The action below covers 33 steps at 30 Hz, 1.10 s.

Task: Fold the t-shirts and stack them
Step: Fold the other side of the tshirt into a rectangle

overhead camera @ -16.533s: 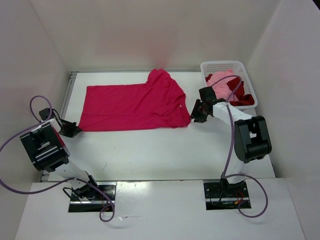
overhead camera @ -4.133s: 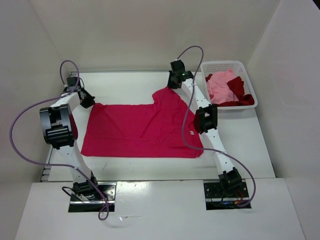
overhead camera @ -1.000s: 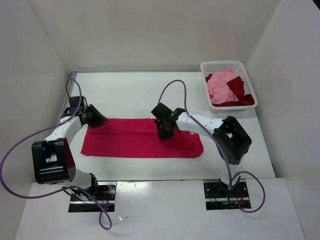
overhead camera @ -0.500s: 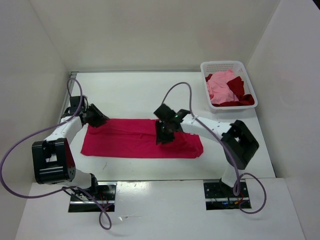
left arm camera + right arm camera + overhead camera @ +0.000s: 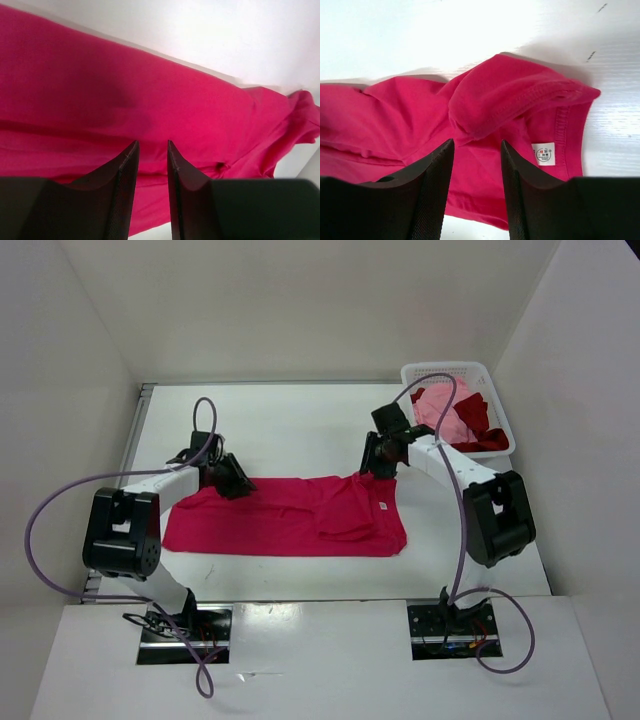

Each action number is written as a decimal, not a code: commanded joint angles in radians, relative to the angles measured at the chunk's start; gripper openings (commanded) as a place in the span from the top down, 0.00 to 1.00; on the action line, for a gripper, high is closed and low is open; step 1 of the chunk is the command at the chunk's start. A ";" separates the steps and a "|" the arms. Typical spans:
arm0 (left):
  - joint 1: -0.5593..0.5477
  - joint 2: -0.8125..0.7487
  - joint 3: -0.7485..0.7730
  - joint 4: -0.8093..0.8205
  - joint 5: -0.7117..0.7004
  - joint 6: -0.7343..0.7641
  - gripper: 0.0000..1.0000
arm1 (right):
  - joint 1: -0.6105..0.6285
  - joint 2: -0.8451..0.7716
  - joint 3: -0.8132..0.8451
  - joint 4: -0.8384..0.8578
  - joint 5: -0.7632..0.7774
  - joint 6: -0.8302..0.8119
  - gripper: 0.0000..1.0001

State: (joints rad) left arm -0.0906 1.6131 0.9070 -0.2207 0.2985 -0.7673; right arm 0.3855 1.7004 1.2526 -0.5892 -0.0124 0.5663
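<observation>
Here we are seeing the crimson-pink t-shirt [image 5: 285,522], long axis paralleling the near edge of the table [image 5: 300,425]; right end effector [image 5: 476,143] hovering wide over its collar end, left end effector [image 5: 152,143] narrow at the other, grip unclear.

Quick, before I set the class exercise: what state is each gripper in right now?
Left gripper: open, jaws narrowly apart over the crimson t-shirt, gripping nothing.
Right gripper: open above the same t-shirt, holding nothing.
</observation>
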 commanded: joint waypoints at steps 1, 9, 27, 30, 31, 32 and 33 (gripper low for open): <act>-0.005 0.022 0.041 0.040 -0.006 -0.013 0.64 | 0.004 0.034 0.059 0.040 -0.041 -0.028 0.52; -0.005 0.053 0.041 0.049 -0.016 -0.013 0.64 | 0.023 0.030 0.018 0.060 -0.055 -0.019 0.53; -0.005 0.074 0.041 0.049 -0.007 -0.013 0.64 | 0.033 0.096 -0.002 0.049 -0.031 -0.019 0.53; 0.005 0.074 0.041 0.049 -0.007 -0.013 0.64 | 0.033 0.071 -0.027 0.049 -0.018 -0.019 0.53; 0.015 0.074 0.041 0.049 -0.007 -0.013 0.64 | 0.033 0.061 -0.044 0.049 -0.009 -0.008 0.53; 0.015 0.074 0.041 0.049 0.002 -0.013 0.64 | 0.033 0.042 -0.044 0.049 -0.009 -0.008 0.53; 0.015 0.074 0.041 0.049 0.002 -0.013 0.64 | 0.033 0.042 -0.056 0.049 -0.009 0.001 0.53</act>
State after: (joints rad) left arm -0.0845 1.6802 0.9176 -0.1993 0.2901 -0.7673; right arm 0.4091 1.7885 1.2240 -0.5491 -0.0547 0.5579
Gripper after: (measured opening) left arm 0.362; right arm 0.471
